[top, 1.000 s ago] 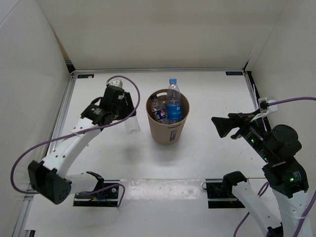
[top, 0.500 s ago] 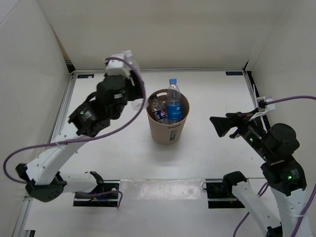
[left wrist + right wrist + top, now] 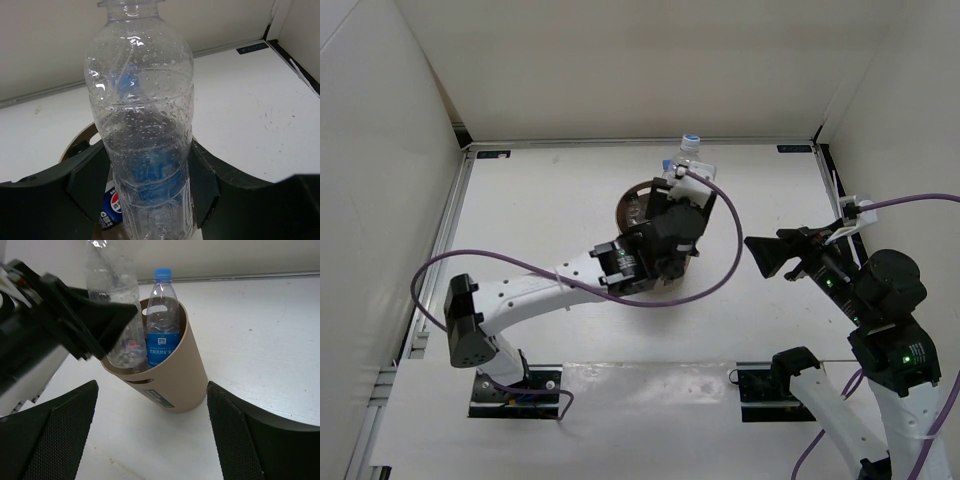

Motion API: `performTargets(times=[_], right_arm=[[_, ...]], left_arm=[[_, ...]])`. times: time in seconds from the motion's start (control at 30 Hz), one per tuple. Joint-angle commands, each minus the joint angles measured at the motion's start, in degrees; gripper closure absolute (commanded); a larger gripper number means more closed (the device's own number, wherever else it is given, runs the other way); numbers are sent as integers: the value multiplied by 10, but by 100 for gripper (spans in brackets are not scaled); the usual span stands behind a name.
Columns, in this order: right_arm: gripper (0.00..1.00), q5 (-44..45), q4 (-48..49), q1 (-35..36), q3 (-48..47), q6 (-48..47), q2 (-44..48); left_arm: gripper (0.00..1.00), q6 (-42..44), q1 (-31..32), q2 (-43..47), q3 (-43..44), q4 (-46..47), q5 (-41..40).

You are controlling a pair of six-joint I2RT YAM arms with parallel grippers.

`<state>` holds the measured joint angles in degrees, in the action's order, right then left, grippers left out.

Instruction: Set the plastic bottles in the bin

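Table [image 3: 770, 180]: white work surface. The bin stands on it near the middle, and no bottle is seen lying on its bare parts.

Left arm [image 3: 550, 285]: reaches from its base across the table and ends above the bin.

Bin [image 3: 175, 375]: tan, round, upright, mouth open. The right wrist view shows a blue-labelled bottle [image 3: 162, 335] standing inside, its cap above the rim. A dark-labelled bottle [image 3: 111, 212] lies lower inside. A fourth bottle cannot be made out.

Right gripper [image 3: 775, 255]: well apart from the bin on the right side and facing it. Its fingers [image 3: 65, 430] are spread wide and hold nothing.

Clear bottle [image 3: 140, 110]: plain, beaded with droplets, roughly upright with its neck up. It hangs over the right part of the bin's mouth, beside the blue-labelled bottle. Its base appears level with or just below the rim.

Left gripper [image 3: 145, 175]: pinches the clear bottle. The fingers [image 3: 87, 180] press on opposite sides of the lower body, and the shoulder and neck rise clear above them.

Step in hand: release of the last visible bottle into the bin; the task is judged nearly complete.

Next move: keep the base inside the rim, then part the fingers so that the bottle drops in beside the other bottles. The cap of the blue-labelled bottle may deflect it.
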<state>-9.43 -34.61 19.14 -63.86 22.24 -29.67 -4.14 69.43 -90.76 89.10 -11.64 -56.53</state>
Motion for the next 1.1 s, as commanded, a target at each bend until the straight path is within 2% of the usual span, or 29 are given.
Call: performTargets(times=[0.0, 0.17, 0.33, 0.6, 0.77, 0.9, 1.07], right_arm=[[10, -6, 9, -2, 3, -7, 5], [10, -1, 6, -7, 6, -12, 6], [10, -3, 6, -9, 10, -13, 6], [10, 0, 11, -6, 16, -14, 4], [10, -1, 12, -7, 15, -15, 2], [10, -1, 10, -3, 19, -16, 2], [10, 0, 9, -4, 20, -14, 3]], left_arm=[[33, 80, 22, -1, -8, 144, -92], [33, 63, 36, -18, -28, 152, -118], [32, 55, 41, -17, -95, 208, -162], [29, 46, 43, -26, -127, 225, -203], [28, -110, 42, -24, -138, 118, -198], [28, -185, 40, -37, -131, 23, -189], [28, -252, 37, -47, -127, -43, -189]])
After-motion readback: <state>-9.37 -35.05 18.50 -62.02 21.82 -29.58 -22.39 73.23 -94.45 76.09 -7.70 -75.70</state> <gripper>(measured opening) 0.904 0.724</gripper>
